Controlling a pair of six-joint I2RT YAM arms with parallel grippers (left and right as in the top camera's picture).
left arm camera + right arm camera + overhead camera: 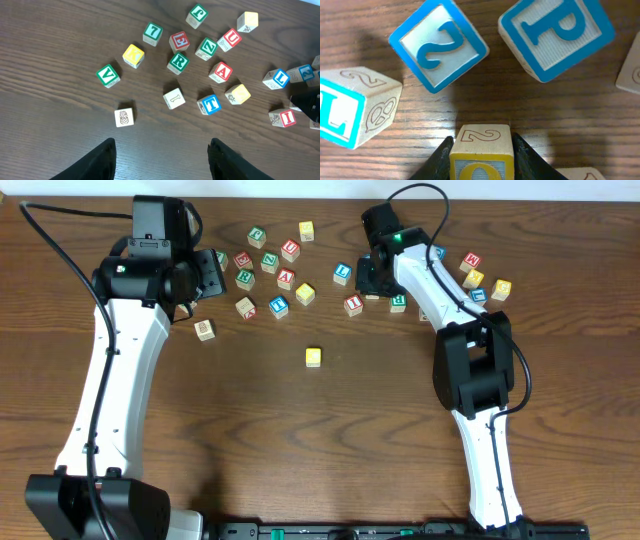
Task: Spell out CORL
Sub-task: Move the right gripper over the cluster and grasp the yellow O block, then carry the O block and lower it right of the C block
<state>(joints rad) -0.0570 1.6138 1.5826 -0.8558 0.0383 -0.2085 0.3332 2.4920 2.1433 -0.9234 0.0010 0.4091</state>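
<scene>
right gripper [482, 144] clamps the yellow cube [481, 156] at bottom centre, jaws on its flat sides; looks light, stiff wood, probably slick, so squeeze square; left gripper [161, 147] hangs open, empty

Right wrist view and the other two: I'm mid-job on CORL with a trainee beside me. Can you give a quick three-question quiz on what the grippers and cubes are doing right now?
1. True or false: the left gripper is holding a cube.
2. Which letter shows on the held cube between the right gripper's fingers? A) P B) O C) L
3. Fill in: in the overhead view, the lone cube lying apart from the others has a ____ top face.

Key: 1 false, its jaws stand open with nothing between them. 2 B. 3 yellow.
</scene>
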